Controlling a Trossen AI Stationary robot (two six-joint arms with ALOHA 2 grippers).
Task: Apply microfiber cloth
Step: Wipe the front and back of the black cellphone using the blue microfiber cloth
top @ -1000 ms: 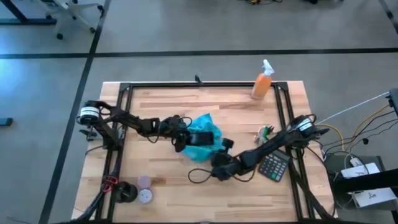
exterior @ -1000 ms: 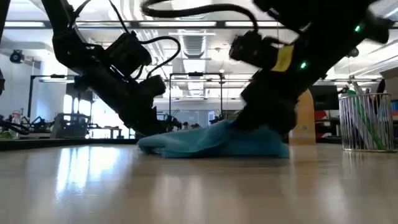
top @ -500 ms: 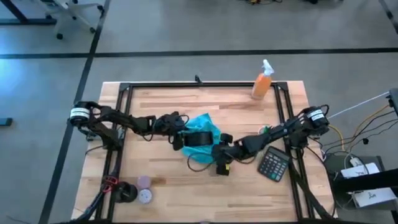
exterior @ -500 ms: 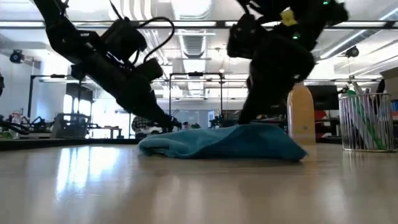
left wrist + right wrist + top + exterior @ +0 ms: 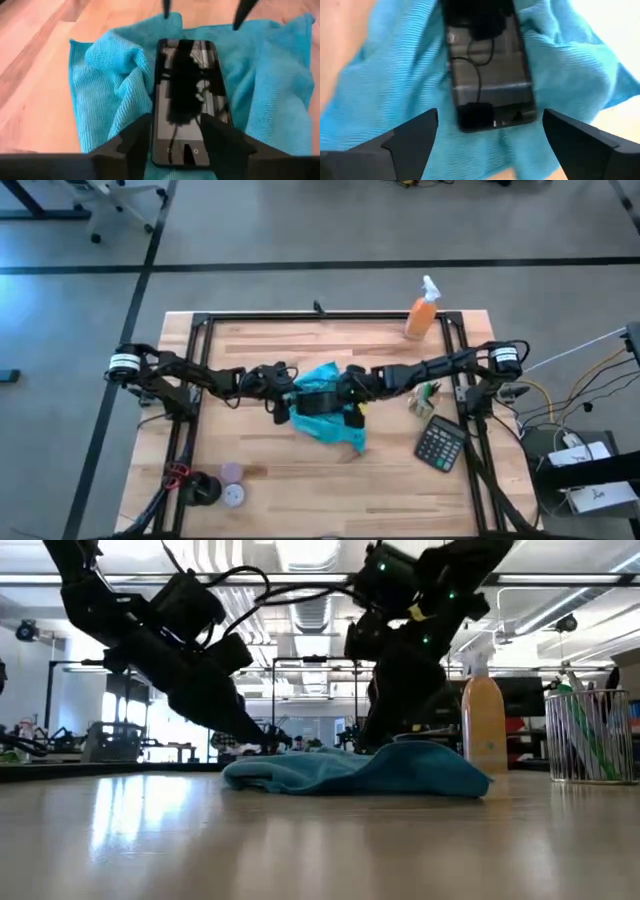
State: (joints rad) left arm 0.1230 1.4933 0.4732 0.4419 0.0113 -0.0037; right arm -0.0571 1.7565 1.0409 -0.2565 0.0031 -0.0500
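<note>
The turquoise microfiber cloth [image 5: 343,432] lies wrinkled on the wooden table, and a black phone [image 5: 190,85] lies flat, screen up, on its middle. My left gripper [image 5: 176,120] comes from the table's left, open by a narrow gap, its fingertips over the phone's left end. My right gripper [image 5: 490,114] comes from the right and stands wide open, one finger on either side of the phone's right end [image 5: 495,117], clear of it. Its two fingertips also show beyond the phone in the left wrist view. My left gripper's fingers [image 5: 137,137] stand over the phone's left end [image 5: 180,152], pointing slantwise down from the table's left. I cannot tell whether they touch the phone, which lies flat on the cloth.
An orange spray bottle [image 5: 423,310] stands at the far right. A calculator [image 5: 440,445] and a mesh cup of pens [image 5: 585,735] are on the right side. Round lids [image 5: 232,485] lie near the front left corner. Black frame rails [image 5: 190,410] run along the table's sides.
My right gripper has risen off the cloth's near right part and gone toward the table's far edge, ending above the phone's right end. That part of the cloth, bunched under the gripper before, now lies spread out toward the near right.
</note>
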